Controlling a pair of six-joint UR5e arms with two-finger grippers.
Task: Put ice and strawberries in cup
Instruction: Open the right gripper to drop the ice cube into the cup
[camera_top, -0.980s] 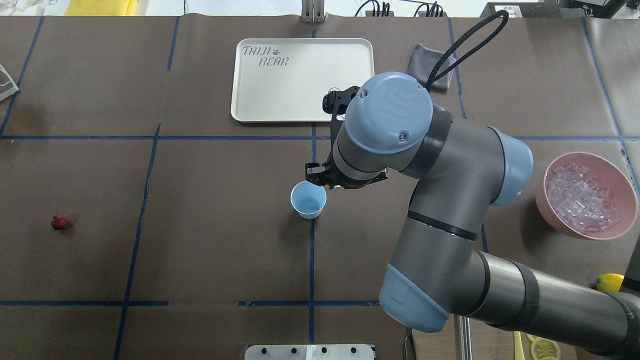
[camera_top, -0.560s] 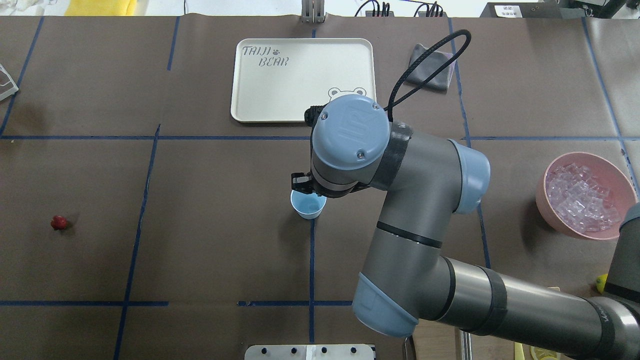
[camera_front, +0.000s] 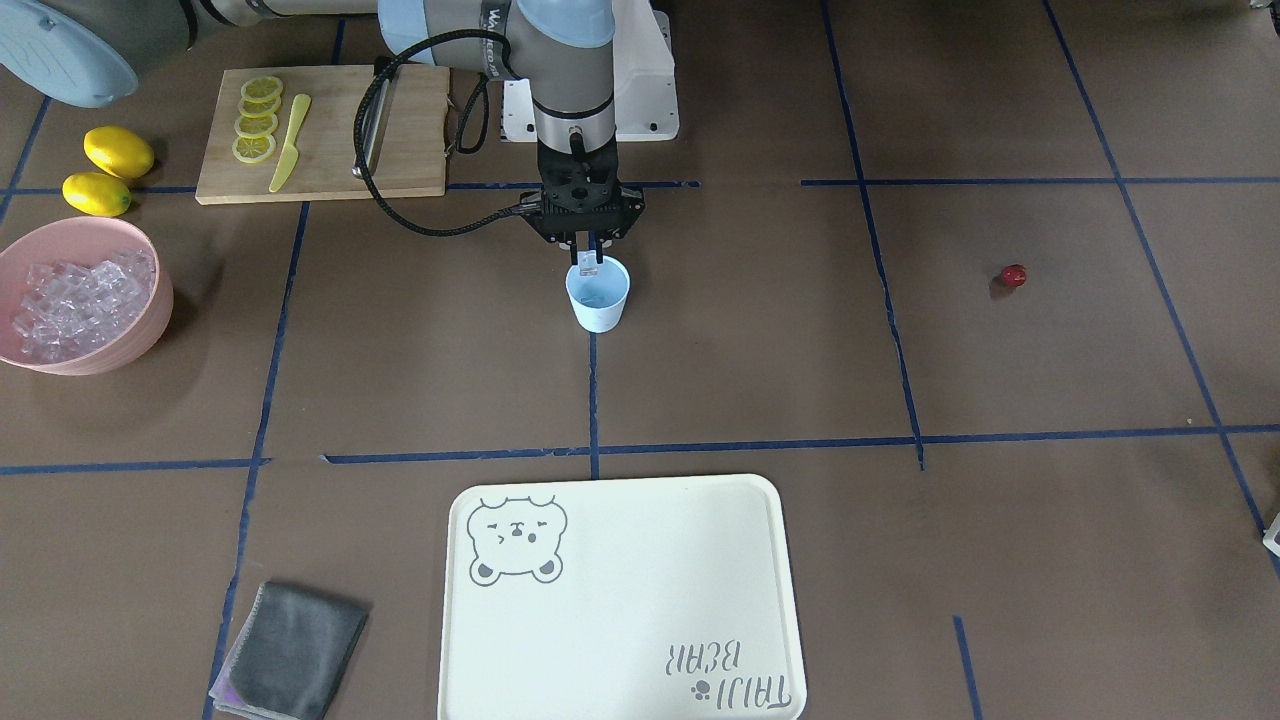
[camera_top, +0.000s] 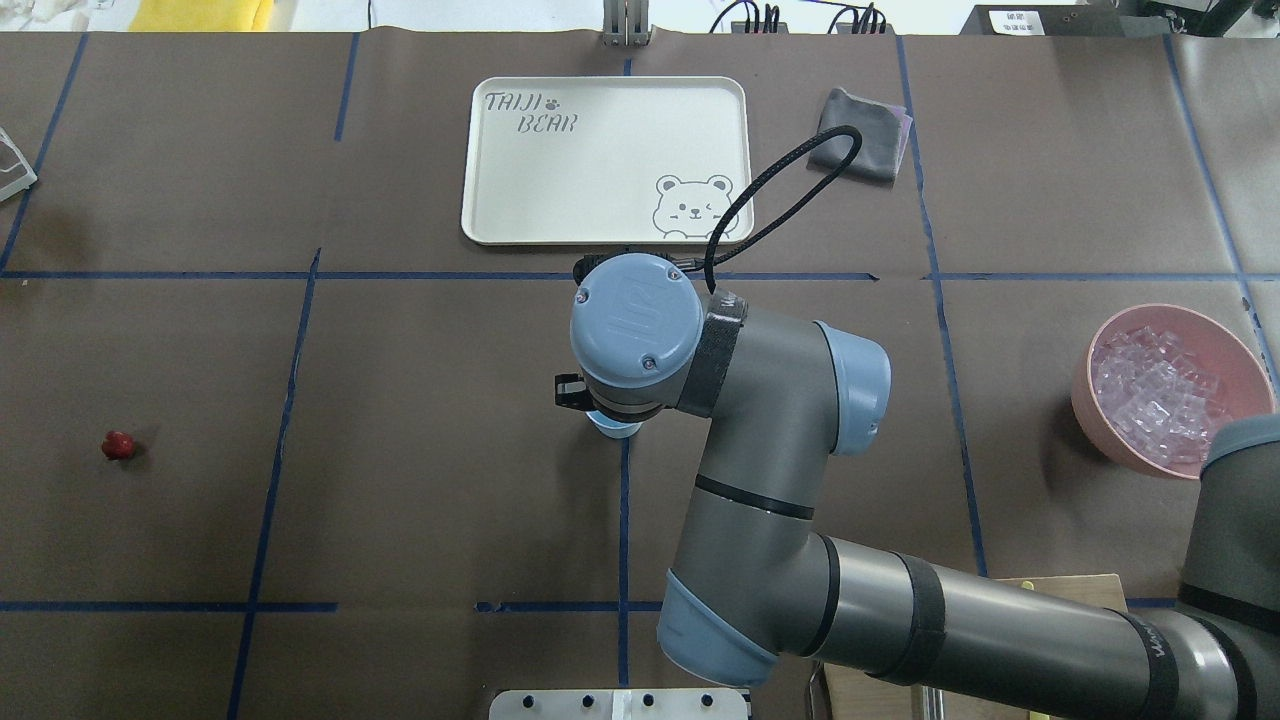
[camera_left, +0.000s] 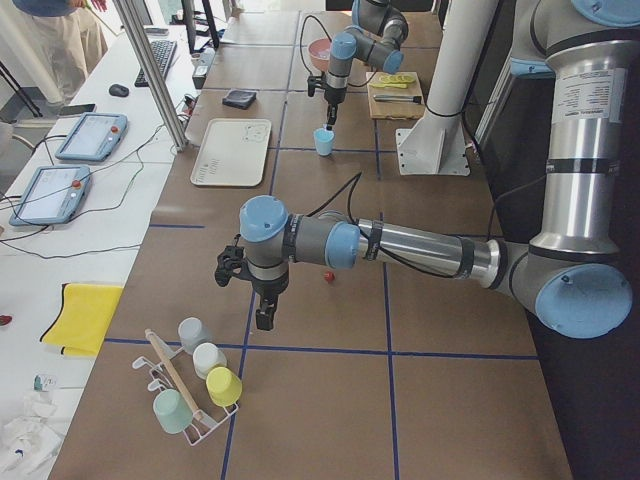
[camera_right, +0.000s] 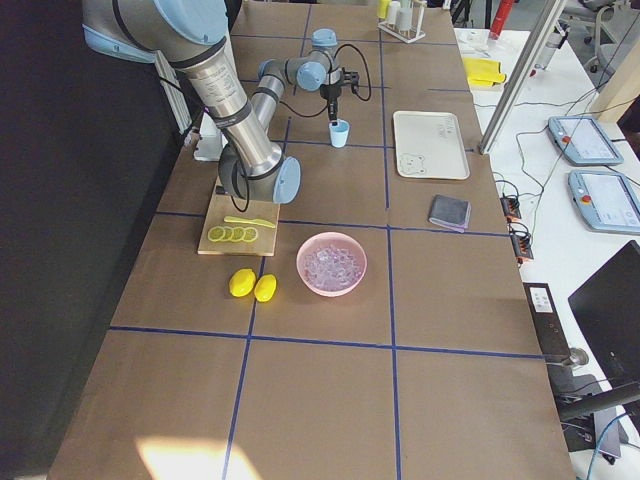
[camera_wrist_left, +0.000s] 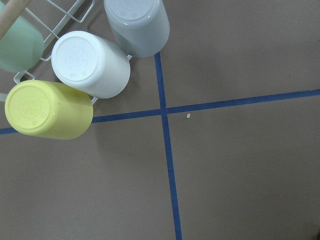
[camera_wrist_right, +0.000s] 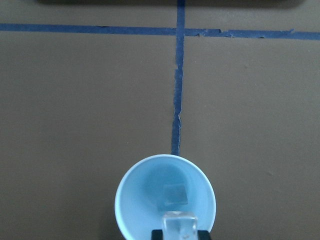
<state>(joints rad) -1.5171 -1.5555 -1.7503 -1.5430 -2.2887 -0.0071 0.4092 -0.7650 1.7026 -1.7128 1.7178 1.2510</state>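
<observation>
The light-blue cup (camera_front: 598, 297) stands at the table's middle, with one clear ice cube (camera_wrist_right: 173, 194) lying in its bottom. My right gripper (camera_front: 588, 262) hangs straight over the cup's rim and is shut on another ice cube (camera_wrist_right: 179, 223), held just above the opening. In the overhead view my right wrist covers most of the cup (camera_top: 615, 429). The heap of ice (camera_front: 70, 290) fills the pink bowl (camera_front: 150, 320). The strawberry (camera_front: 1014, 275) lies alone on the table, far from the cup. My left gripper (camera_left: 262, 300) hovers near a cup rack; I cannot tell whether it is open or shut.
A cream tray (camera_front: 620, 600) and a grey cloth (camera_front: 290, 650) lie beyond the cup. A cutting board (camera_front: 330, 140) with lemon slices and a yellow knife, and two lemons (camera_front: 105, 170), sit near the robot's base. Upturned cups (camera_wrist_left: 90, 65) on a wire rack lie under my left wrist.
My right arm has swung towards the overhead view's left and nearer the robot, bringing the gripper over the cup. The wrist now covers most of the cup from above.
</observation>
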